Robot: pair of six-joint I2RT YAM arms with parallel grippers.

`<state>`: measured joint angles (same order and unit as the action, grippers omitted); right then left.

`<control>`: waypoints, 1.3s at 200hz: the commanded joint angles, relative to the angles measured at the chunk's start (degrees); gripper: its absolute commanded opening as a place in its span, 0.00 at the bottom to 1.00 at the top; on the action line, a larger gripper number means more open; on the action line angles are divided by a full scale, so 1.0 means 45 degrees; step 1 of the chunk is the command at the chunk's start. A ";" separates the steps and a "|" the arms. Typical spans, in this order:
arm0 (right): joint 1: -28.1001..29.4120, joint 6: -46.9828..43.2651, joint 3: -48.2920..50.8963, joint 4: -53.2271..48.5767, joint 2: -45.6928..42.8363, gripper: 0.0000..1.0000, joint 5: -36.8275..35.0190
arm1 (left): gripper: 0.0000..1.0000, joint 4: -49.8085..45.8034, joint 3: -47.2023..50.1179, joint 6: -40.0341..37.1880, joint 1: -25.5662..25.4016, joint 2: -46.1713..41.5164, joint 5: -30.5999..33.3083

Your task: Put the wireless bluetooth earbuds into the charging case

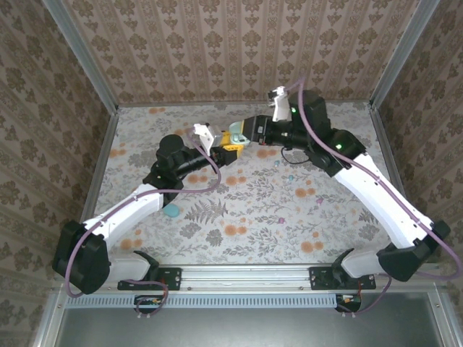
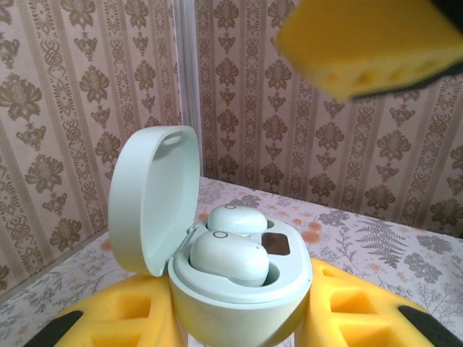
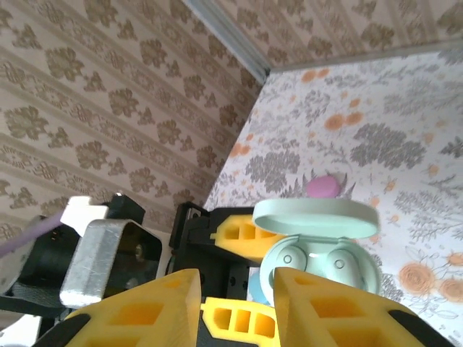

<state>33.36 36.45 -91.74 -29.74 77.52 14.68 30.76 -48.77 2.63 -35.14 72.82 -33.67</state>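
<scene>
Left wrist view: our left end effector (image 2: 242, 322) pinches the open charging case (image 2: 246, 289) above the bench (image 2: 376, 246), front earbud (image 2: 228, 256) sitting proud. We fear our spread, empty right end effector (image 3: 237, 289) nudging it out.

Floral table (image 1: 246, 242), damask-papered walls (image 1: 217, 50)

place: lab test cell | cues: wallpapered panels (image 1: 239, 50), aluminium frame (image 1: 246, 273), floral tabletop (image 1: 253, 224)
</scene>
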 commanded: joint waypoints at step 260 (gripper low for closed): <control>-0.2103 0.0934 0.1669 -0.0283 -0.0113 0.48 0.3545 | 0.33 0.0254 -0.1102 -0.0679 -0.0887 0.0481 0.0081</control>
<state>24.88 39.13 -88.27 -35.51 80.95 27.64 27.83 -51.13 -2.37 -39.62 74.24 -33.17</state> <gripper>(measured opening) 0.450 0.335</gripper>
